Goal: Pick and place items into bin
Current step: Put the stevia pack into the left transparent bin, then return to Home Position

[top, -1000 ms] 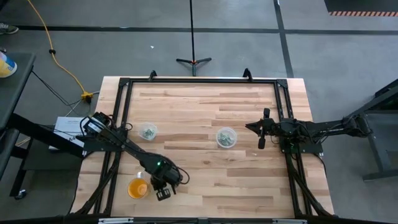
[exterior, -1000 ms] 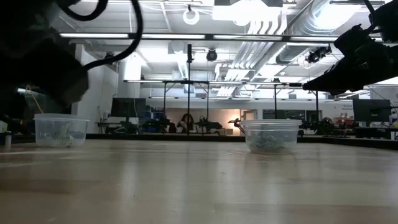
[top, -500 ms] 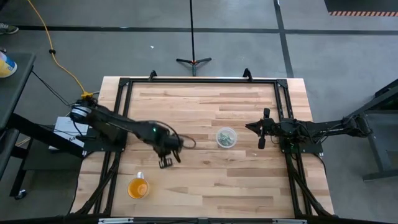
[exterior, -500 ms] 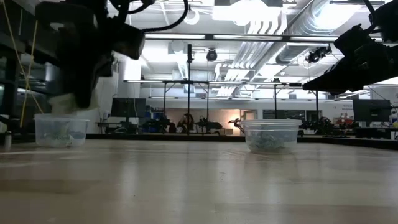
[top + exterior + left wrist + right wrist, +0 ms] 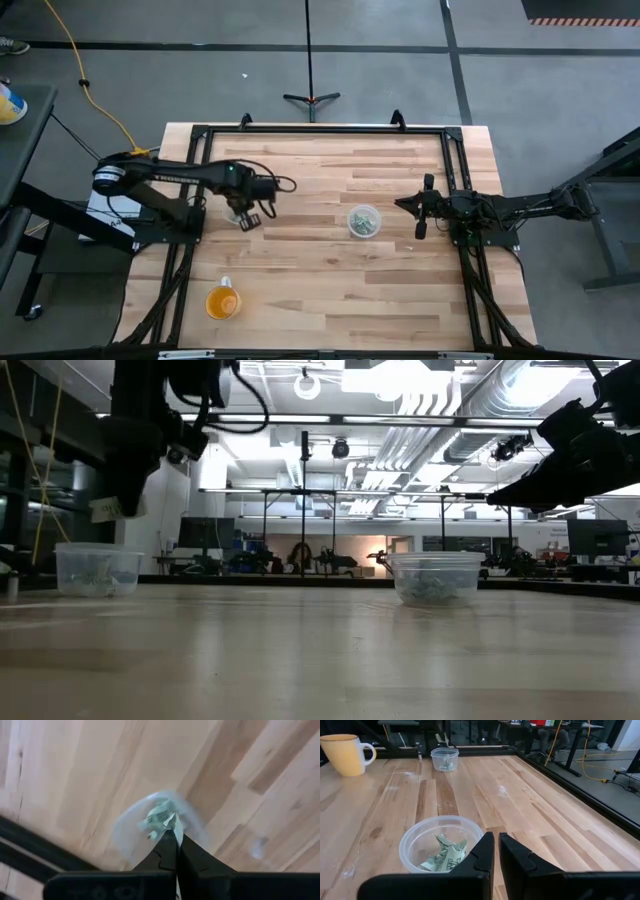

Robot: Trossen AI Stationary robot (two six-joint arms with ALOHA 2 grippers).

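Observation:
My left gripper hangs above the left clear bin, shut on a small pale scrap. That bin stands on the wooden table and holds green-and-silvery scraps. A second clear bin near the table's middle also holds scraps. My right gripper waits to the right of that bin, shut and empty, above the table. My left gripper pinches the pale scrap between the free ends of its two fingers. The fingers point down from above. The scrap hangs just below the fingertips, clear of the bin and the table.
An orange cup stands near the table's near left corner. A black frame runs around the table top. Bare wood lies between the two bins and toward the near edge.
My left gripper has gone from beside the orange cup toward the table's far edge and a little left, carrying the scrap, and now hangs over the left bin. It has turned about on the way.

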